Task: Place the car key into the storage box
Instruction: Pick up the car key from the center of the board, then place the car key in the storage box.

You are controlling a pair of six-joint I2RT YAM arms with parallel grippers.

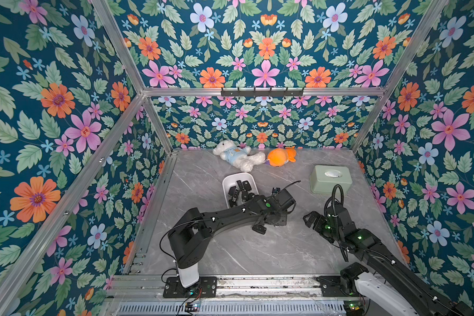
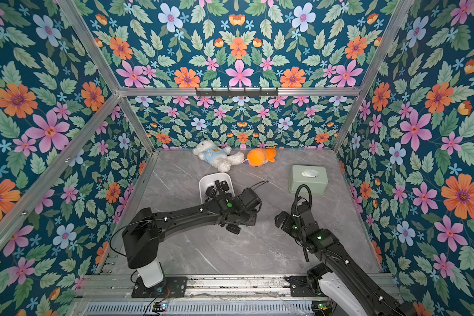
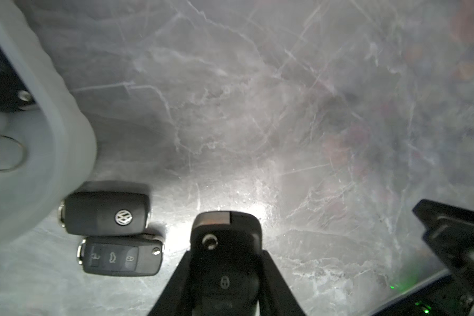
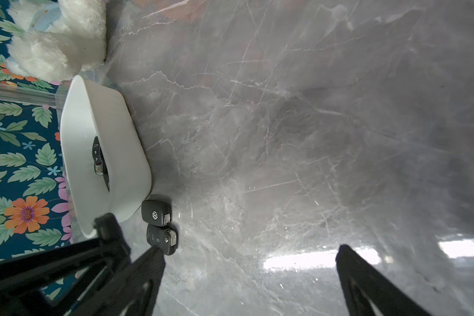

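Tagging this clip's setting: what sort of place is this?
Probably a staged robot test booth: floral wallpaper panels on an aluminium frame, marble-look tabletop, left arm and right arm bolted to a front rail.

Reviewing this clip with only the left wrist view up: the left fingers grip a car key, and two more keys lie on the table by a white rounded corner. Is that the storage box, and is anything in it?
Observer: Yes, it is the storage box. Both top views show several black car keys already lying in it.
Operator: Is the right gripper carrying anything?
Observer: No. In the right wrist view the right gripper has its fingers wide apart, with nothing between them.
Operator: What else is on the table?
Observer: A sage-green box with an oval top slot on the right side, and a white plush bear and an orange plush toy by the back wall.
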